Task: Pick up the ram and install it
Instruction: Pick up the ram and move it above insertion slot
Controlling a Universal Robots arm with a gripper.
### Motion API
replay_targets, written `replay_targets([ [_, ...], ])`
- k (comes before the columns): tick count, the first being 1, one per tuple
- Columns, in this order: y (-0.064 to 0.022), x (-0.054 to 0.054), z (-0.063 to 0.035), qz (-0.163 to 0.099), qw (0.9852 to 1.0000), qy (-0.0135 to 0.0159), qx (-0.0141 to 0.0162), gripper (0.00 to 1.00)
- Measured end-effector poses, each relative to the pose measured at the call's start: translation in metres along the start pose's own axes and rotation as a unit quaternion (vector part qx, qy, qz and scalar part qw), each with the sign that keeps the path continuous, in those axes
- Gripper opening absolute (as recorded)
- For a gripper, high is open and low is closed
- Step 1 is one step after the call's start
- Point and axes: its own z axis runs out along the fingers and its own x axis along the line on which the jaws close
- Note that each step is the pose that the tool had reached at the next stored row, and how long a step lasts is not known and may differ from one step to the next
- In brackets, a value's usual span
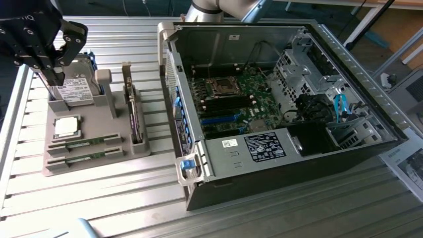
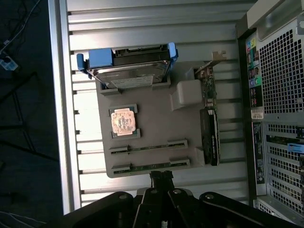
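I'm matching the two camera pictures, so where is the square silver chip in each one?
Exterior view: the chip sits on the gray holder at the exterior view's left, beside the hard drive.
Wrist view: the chip lies between the hard drive and the memory sticks.
Shared landmark: the hard drive.

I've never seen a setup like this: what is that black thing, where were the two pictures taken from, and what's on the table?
The black thing is the gripper of a robot arm, shut and holding nothing. One picture looks on from off the arm; the other comes from a camera on its wrist, looking at a grey tray. The tray holds a hard drive, a processor chip, an expansion card and two green ram sticks. Beside it stands an open computer case.
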Motion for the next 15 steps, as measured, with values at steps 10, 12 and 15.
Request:
replay_targets([
  [10, 0.0, 0.0, 0.0, -0.025, 0.9997, 0.001, -0.0006, 0.1],
  [12, 0.0, 0.0, 0.0, -0.037, 0.9993, 0.0016, -0.0009, 0.1],
  [15, 0.0, 0.0, 0.0, -0.064, 0.9979, 0.0027, -0.0016, 0.1],
])
